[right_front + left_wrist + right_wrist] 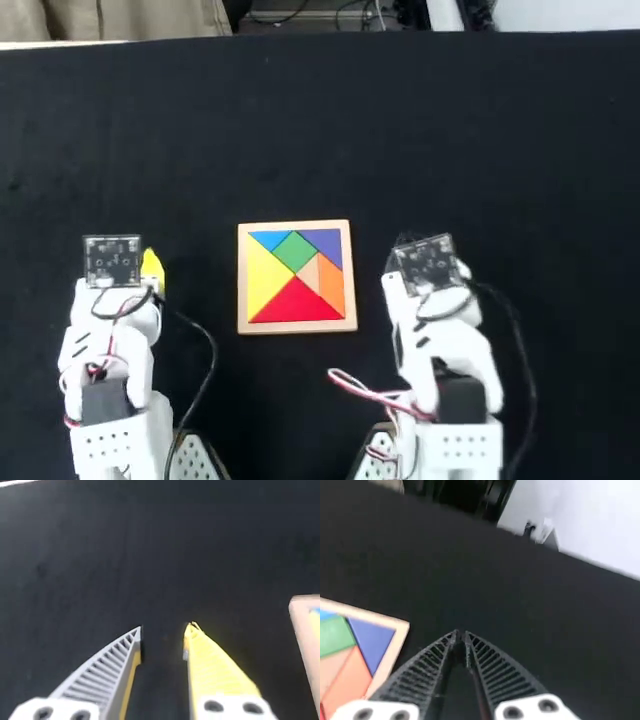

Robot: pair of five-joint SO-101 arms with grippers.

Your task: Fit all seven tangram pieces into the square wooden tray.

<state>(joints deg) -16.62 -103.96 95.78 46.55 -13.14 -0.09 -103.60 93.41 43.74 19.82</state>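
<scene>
The high view shows the whole square wooden tray [297,226] flat on the black table [500,150], midway between the two arms and touching neither. The tangram pieces lie flush inside it: yellow piece [262,280], red piece [297,303], green piece [296,250], orange piece [333,282], and two blue pieces along the far edge. A pale patch beside the orange piece cannot be told as piece or bare wood.

The left wrist view supplies finger detail. The left hand [162,635] is partly open, with a clear gap between the grey and yellow fingers and nothing between them. One tray corner lies off to its side.

In the right wrist view, the right hand [460,637] has its black fingertips pressed together and grips nothing. It is poised over bare table just beside the tray.
</scene>
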